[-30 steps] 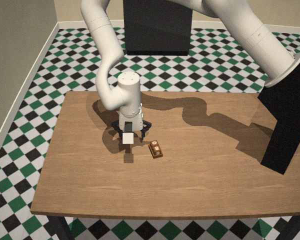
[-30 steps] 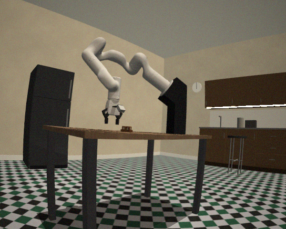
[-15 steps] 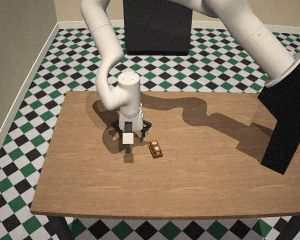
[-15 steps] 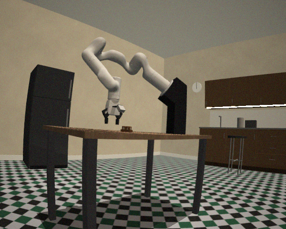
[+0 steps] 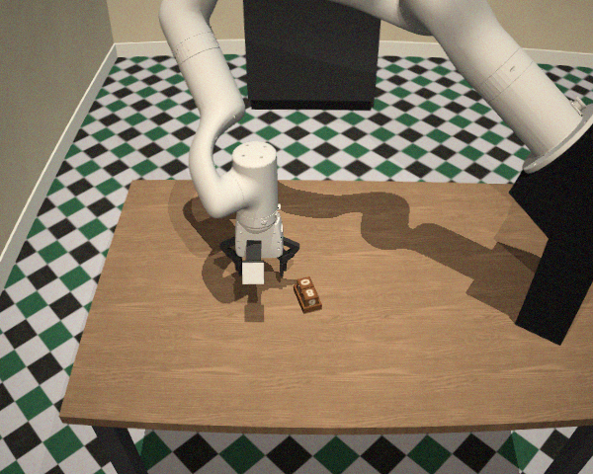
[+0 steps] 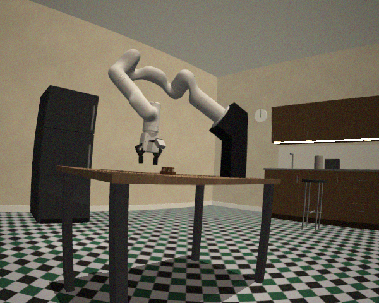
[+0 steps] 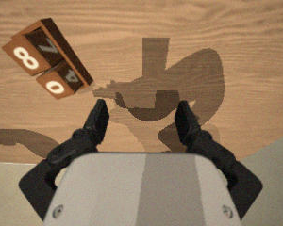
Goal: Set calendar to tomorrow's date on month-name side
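The brown calendar tray point(image 5: 314, 309) point(image 6: 167, 173) point(image 7: 69, 54) rests on the table, angled. Two brown cubes are in it side by side. One cube point(image 5: 304, 281) point(image 7: 55, 88) shows a white 0 on top and a shaded 4 on its side; the other cube point(image 5: 309, 292) point(image 7: 25, 57) shows 8 on top, a shaded 7 on its side and what looks like a 9 on its end. No month name is readable. My gripper point(image 5: 261, 274) point(image 6: 148, 163) point(image 7: 141, 108) is wide open and empty, above the table, left of and behind the tray in the top view.
The wooden table point(image 5: 210, 356) point(image 6: 134, 177) carries the tray. The black arm stand point(image 5: 551, 285) point(image 6: 234, 146) rises at the right. The arm casts shadows over the table's back part and beside the tray. A black fridge point(image 6: 66, 156) stands beyond the table.
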`<state>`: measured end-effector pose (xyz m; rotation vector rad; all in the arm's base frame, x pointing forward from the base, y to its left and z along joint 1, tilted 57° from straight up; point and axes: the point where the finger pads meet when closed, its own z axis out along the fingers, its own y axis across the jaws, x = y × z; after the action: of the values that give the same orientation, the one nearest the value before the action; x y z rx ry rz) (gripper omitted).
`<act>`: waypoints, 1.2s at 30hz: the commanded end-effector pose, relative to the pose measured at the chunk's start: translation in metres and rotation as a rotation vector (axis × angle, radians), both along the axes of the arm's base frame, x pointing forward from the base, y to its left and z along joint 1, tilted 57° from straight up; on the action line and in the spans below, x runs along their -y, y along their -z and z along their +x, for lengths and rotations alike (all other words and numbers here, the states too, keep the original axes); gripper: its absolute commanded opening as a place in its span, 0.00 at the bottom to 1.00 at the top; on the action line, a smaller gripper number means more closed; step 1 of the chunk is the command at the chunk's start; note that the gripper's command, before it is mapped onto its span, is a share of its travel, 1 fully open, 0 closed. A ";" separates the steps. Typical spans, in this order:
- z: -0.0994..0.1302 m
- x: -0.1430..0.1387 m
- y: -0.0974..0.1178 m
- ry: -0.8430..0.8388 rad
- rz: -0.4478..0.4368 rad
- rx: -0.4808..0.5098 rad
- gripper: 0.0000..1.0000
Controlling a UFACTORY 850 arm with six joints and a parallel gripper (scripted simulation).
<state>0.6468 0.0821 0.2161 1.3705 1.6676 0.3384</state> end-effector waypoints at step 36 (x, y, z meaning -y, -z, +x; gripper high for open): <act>-0.023 0.013 0.007 0.140 0.204 0.086 1.00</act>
<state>0.6299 0.0750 0.2138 1.5797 1.5062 0.4621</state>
